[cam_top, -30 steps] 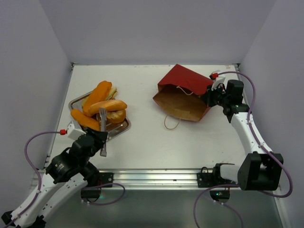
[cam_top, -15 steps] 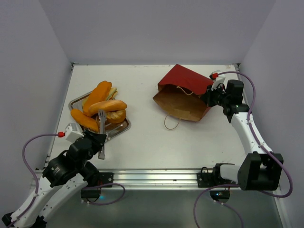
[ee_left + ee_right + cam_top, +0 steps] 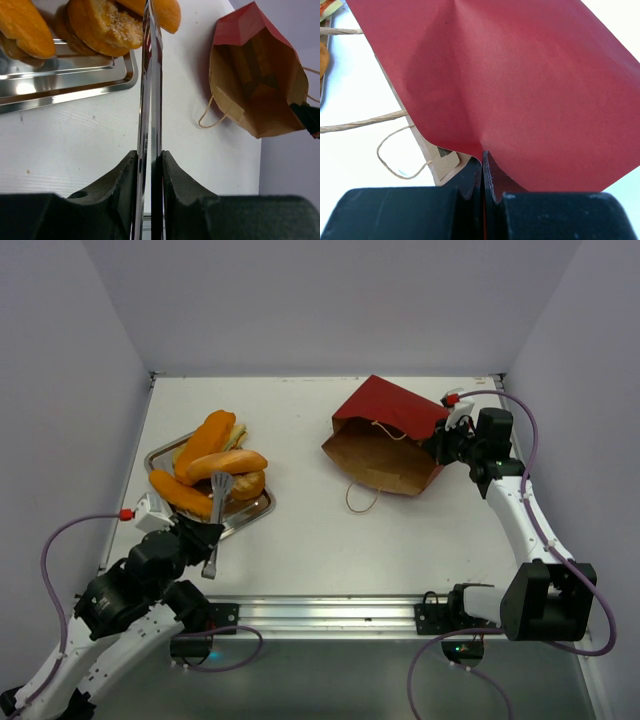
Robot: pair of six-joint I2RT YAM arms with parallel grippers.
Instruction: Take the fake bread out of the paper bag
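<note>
**Dark red paper bag (image 3: 385, 445) on my right, orange-brown fake bread (image 3: 215, 465) piled on my left**

My right pincer (image 3: 441, 447) is closed to a hairline on a fold of the bag's red paper at the right corner of its open mouth. The jaws meet with only paper between them. From that grip the bag's long axis runs leftward across the white table (image 3: 330, 540). The bag lies on its side, mouth gaping toward my left arm, with thin tan cord handles (image 3: 350, 502) trailing at the mouth. Through the mouth, from the left wrist, I see only brown kraft lining. No bread shows inside, though the deepest corner is shadowed.

My left pincer (image 3: 205, 540) is clamped on the handle end of long metal tongs (image 3: 217, 510), jaws nearly together with the two pressed blades between. The tongs point straight ahead, their tips above the pile; whether they grip anything I cannot tell. The bread, long golden-orange rolls and a round seeded bun, rests on a square metal tray (image 3: 262, 508). It is just ahead of this pincer and well apart from the bag, which lies ahead and to the right. My left arm is far nearer the bread; only my right is at the bag. I judge the emptying about done.
</note>
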